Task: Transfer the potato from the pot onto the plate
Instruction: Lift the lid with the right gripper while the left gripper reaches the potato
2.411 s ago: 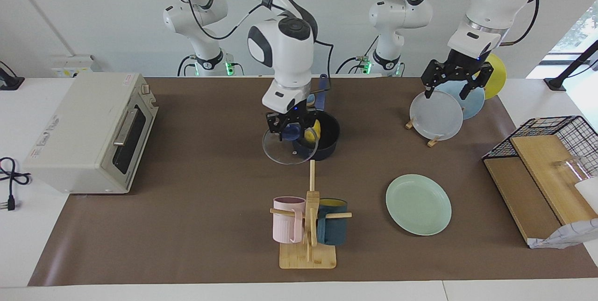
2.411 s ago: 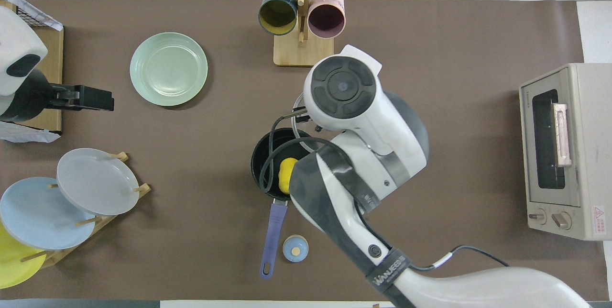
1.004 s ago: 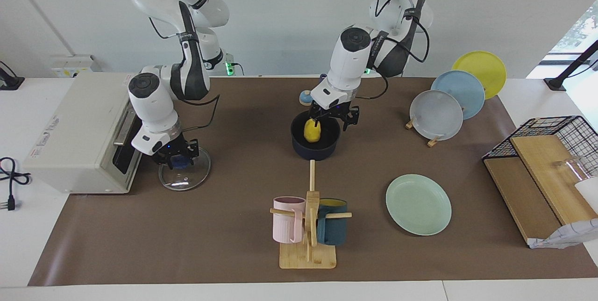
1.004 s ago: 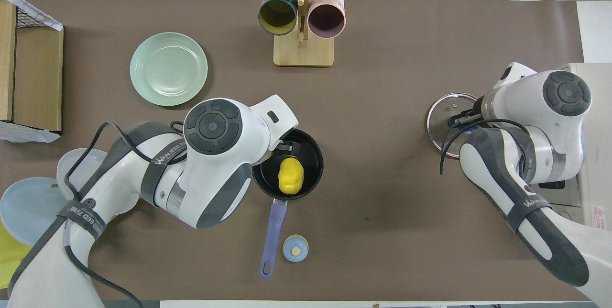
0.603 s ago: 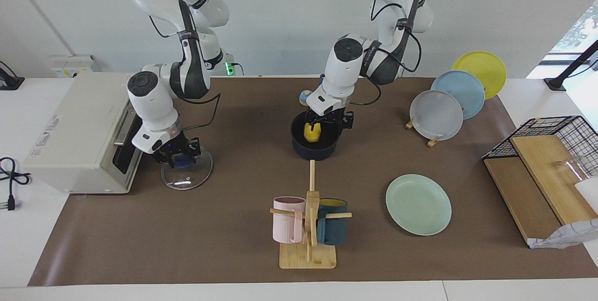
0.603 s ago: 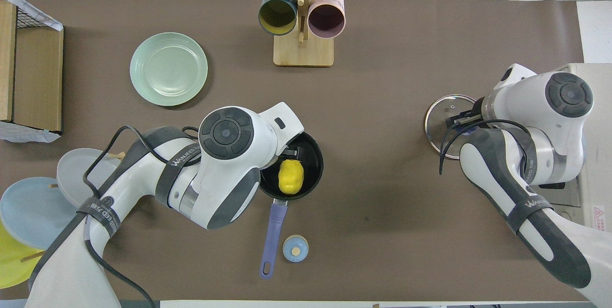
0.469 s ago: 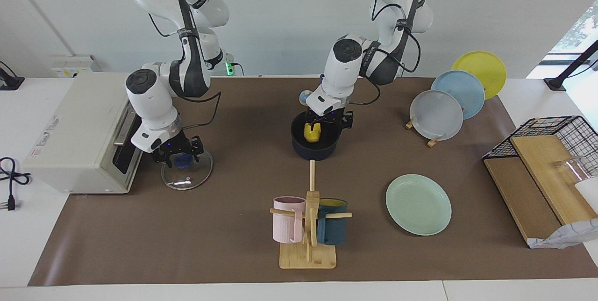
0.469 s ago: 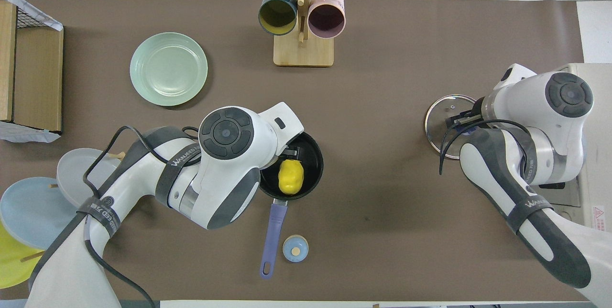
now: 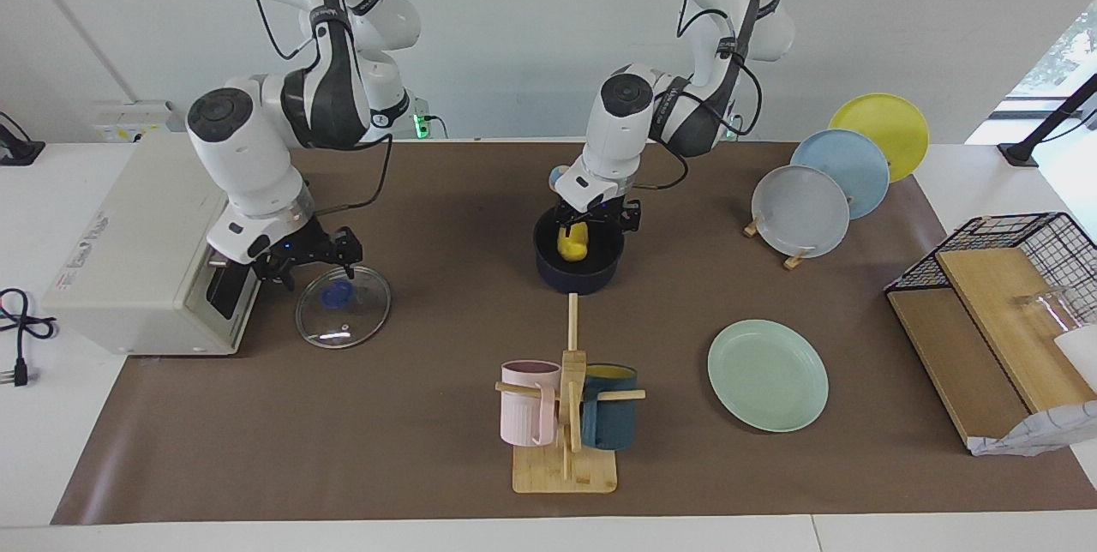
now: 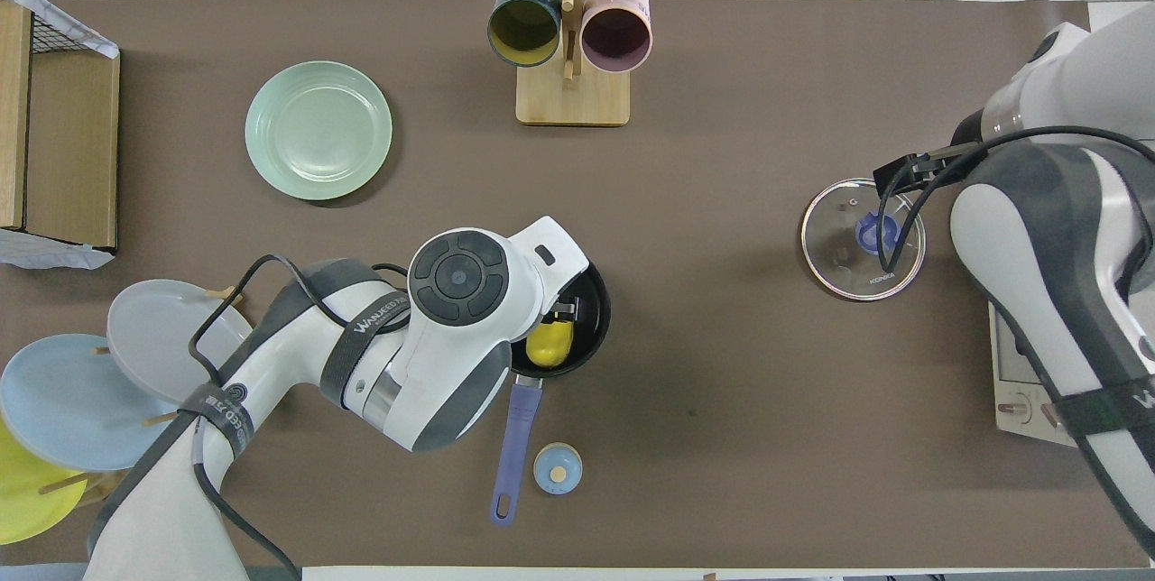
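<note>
Potato sits inside the pot, and the left gripper has dropped close to it since a second ago — its fingers are now down by the yellow lump, though whether they have pinched shut on it I cannot tell. Over at the right arm's end of the counter, the right gripper has let go of the glass lid and lifted off it; its fingers stand apart above the counter beside the toaster oven, and the lid lies flat on the brown mat. To my eye that clears the way — the pot is open and the pick-up is the step in hand, with the carry not yet begun.

The pot holds only the potato. The mint-green plate, toward the counter's edge away from the robots and on the left arm's side, has nothing on it. Two mugs hang on the mug rack by that same edge
</note>
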You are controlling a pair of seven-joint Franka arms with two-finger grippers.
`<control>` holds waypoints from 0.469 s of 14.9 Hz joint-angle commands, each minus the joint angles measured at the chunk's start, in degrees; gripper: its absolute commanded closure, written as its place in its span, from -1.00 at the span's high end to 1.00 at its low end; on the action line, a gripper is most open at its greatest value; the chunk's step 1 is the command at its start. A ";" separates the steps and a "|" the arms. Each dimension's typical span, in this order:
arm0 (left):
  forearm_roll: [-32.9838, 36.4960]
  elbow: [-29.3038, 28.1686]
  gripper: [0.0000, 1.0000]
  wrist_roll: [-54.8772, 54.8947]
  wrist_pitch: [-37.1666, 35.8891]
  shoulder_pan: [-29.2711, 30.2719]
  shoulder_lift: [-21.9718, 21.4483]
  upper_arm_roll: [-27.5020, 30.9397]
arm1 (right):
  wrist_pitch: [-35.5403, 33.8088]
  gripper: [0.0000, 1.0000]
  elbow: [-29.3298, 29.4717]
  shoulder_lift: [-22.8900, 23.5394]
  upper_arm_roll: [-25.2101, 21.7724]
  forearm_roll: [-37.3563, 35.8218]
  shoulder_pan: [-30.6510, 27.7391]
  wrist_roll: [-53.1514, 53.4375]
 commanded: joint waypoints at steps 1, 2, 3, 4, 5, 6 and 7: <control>-0.79 -1.52 1.00 -0.87 1.72 -2.13 -0.18 0.95 | -8.84 1.00 5.48 -1.44 0.37 0.66 -0.05 3.24; -0.79 -1.52 1.00 -0.95 1.64 -2.13 0.26 0.95 | -10.87 1.00 5.58 -3.11 0.37 0.66 -0.22 3.24; -0.79 -1.52 1.00 -1.13 1.63 -2.22 0.52 0.95 | -12.54 1.00 5.58 -4.61 0.28 0.57 -0.48 3.24; -0.79 -1.52 1.00 -1.22 1.72 -2.31 0.87 0.95 | -14.39 1.00 5.67 -5.67 0.37 0.66 -0.57 3.24; -0.79 -1.52 1.00 -1.83 2.33 -2.40 1.40 0.95 | -16.23 1.00 5.67 -6.72 0.20 0.66 -0.66 3.24; -0.79 -1.52 1.00 -2.53 3.12 -3.09 1.93 0.95 | -17.21 1.00 5.58 -7.86 -0.07 0.66 -0.75 3.24; -0.79 -1.52 1.00 -2.62 3.48 -3.27 2.37 0.95 | -17.30 1.00 5.32 -8.83 -0.24 0.31 -0.84 3.24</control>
